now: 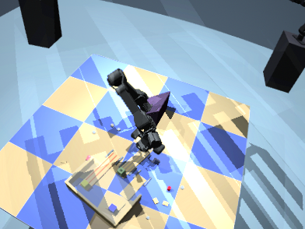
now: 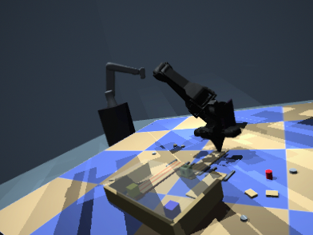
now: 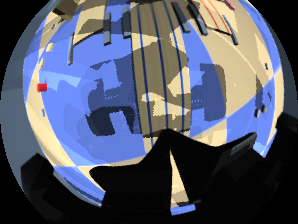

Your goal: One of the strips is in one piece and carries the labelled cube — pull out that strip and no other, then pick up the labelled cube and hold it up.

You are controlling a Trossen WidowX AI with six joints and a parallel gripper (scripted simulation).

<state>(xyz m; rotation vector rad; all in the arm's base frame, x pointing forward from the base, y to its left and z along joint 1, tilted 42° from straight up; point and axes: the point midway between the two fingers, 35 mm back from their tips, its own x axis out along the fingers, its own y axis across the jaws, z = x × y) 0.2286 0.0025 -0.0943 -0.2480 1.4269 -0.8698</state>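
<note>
My gripper (image 1: 147,151) (image 2: 219,150) (image 3: 165,132) is shut, its tips at the outer end of the strip with dark blue lines (image 1: 134,163) (image 2: 204,161) (image 3: 152,75). I see nothing held between them. A grey-green cube (image 1: 121,170) (image 2: 185,170) sits on this strip's inner end, near the tray's open side. A strip with red lines (image 1: 102,168) (image 2: 161,175) (image 3: 215,15) lies beside it, with a yellow-green cube (image 1: 85,184) (image 2: 132,189) at its inner end. A plain strip (image 1: 132,189) (image 3: 90,22) lies on the other side. A blue cube (image 1: 112,208) (image 2: 172,207) is inside the tray. I cannot read any label.
The low-walled tray (image 1: 91,204) (image 2: 136,208) has a see-through cover. Grey guide bars (image 2: 228,175) (image 3: 107,28) flank the strips. A red cylinder (image 1: 169,188) (image 2: 269,174) (image 3: 42,87), beige chips (image 1: 166,203) (image 2: 271,193) and small grey pieces (image 1: 112,125) (image 2: 293,171) lie around it.
</note>
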